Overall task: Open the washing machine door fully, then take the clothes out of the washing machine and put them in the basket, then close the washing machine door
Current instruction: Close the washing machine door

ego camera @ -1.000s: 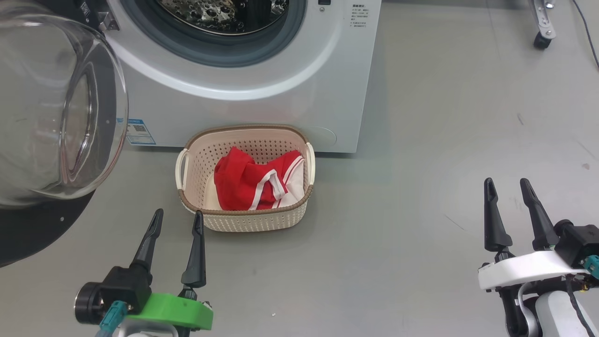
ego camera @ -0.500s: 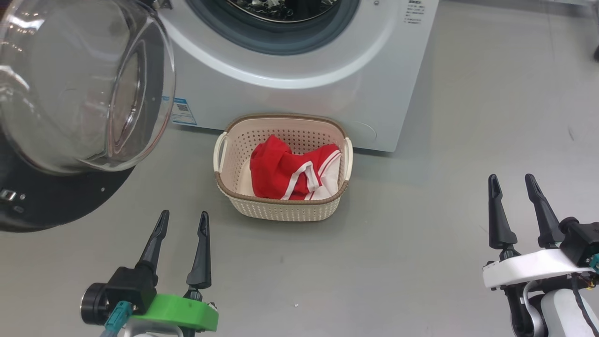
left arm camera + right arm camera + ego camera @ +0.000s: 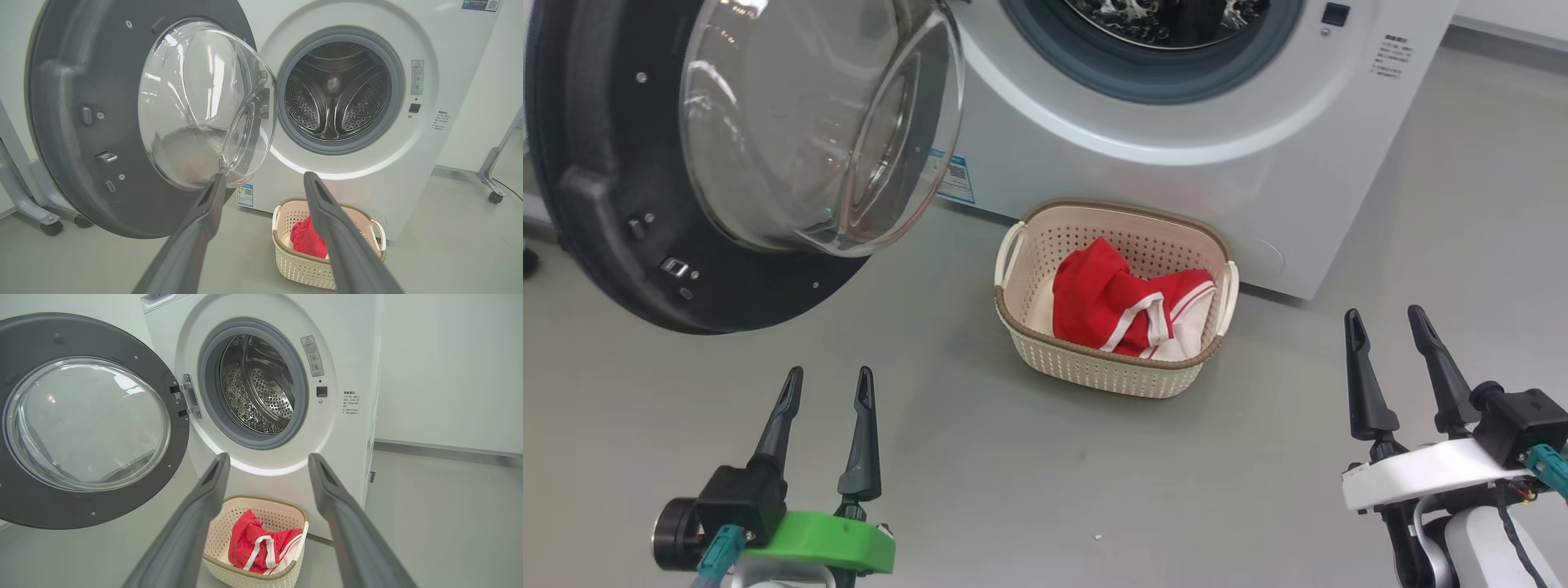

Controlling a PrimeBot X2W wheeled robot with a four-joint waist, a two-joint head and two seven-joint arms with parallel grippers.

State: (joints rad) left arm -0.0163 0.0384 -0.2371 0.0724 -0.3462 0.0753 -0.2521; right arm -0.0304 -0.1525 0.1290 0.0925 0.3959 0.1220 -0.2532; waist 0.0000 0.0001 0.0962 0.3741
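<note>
- Fingers of left gripper and right gripper spread, empty.
- Red clothes lie in basket, ahead between both finger pairs.
- Washing machine door stands open beyond left fingers.

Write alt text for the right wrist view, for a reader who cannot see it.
A white washing machine stands with its round black-rimmed door swung open to the left and its steel drum looking empty. In front, a cream basket holds red clothes with white trim, seen between the open right gripper's two dark fingers.
</note>
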